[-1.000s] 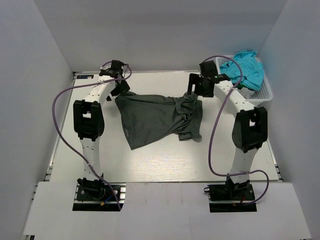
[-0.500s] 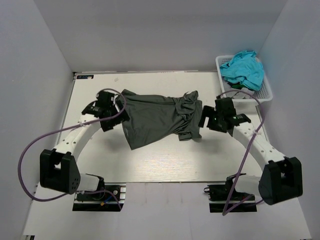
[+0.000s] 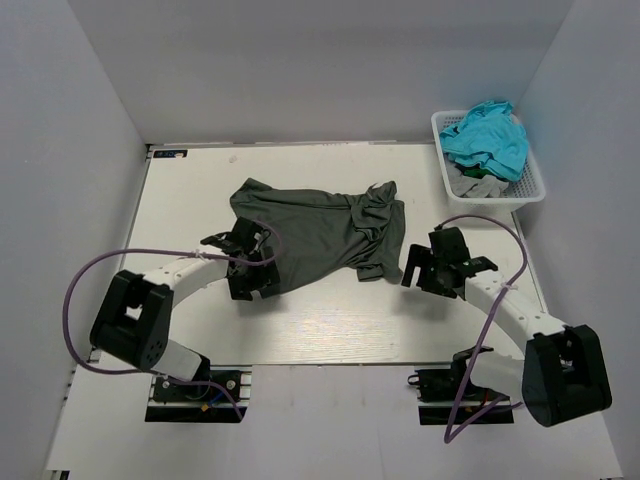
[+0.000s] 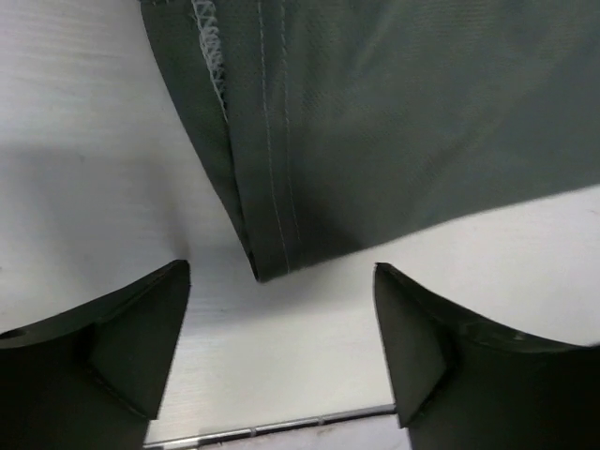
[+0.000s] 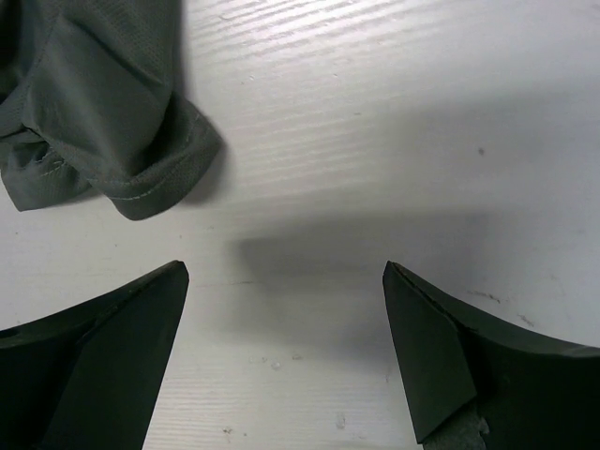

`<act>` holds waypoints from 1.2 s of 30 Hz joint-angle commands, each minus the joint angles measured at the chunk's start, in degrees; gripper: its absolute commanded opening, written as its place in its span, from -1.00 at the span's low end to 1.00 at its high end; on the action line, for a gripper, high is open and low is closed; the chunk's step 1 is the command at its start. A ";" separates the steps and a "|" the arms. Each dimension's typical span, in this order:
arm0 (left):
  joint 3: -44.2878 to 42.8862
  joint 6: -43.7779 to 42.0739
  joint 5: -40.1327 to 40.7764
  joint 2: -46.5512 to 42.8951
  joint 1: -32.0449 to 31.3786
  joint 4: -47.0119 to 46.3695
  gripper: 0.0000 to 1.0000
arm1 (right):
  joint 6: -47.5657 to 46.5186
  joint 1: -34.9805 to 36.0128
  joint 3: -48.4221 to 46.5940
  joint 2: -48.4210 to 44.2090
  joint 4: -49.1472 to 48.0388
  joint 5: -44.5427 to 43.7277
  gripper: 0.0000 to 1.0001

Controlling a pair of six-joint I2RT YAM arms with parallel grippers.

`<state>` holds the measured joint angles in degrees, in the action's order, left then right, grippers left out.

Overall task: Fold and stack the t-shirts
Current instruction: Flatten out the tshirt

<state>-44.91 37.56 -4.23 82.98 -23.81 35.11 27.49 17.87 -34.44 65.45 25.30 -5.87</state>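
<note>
Left gripper (image 4: 281, 277) gapes at charcoal t-shirt (image 3: 310, 225) hem; right gripper (image 5: 286, 272) gapes beside its sleeve.

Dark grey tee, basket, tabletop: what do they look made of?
Dark grey tee: soft knit cloth, matte, with a fine pinhole texture and a double-stitched hem in the left wrist view; the fibre can't be told. Basket: white lattice, probably moulded plastic. Tabletop: white, matte, faint straight grain lines; likely painted or laminated board.
</note>
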 commanded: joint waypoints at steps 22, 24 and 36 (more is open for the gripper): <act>-10.63 -1.44 4.65 -4.30 -2.64 -2.08 -1.00 | -6.13 5.77 -9.93 4.96 -18.20 -10.36 -1.00; -14.67 -1.44 6.85 -7.12 -2.64 -0.32 -1.00 | -6.39 5.51 -13.87 1.38 -15.29 -12.84 -1.00; -44.90 -1.78 20.84 -20.75 -1.68 9.45 -1.00 | -13.84 5.33 -40.17 -11.21 -2.01 -25.51 -1.00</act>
<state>-84.12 36.91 11.99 64.77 -25.93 41.41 18.28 23.31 -67.64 56.86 21.71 -27.53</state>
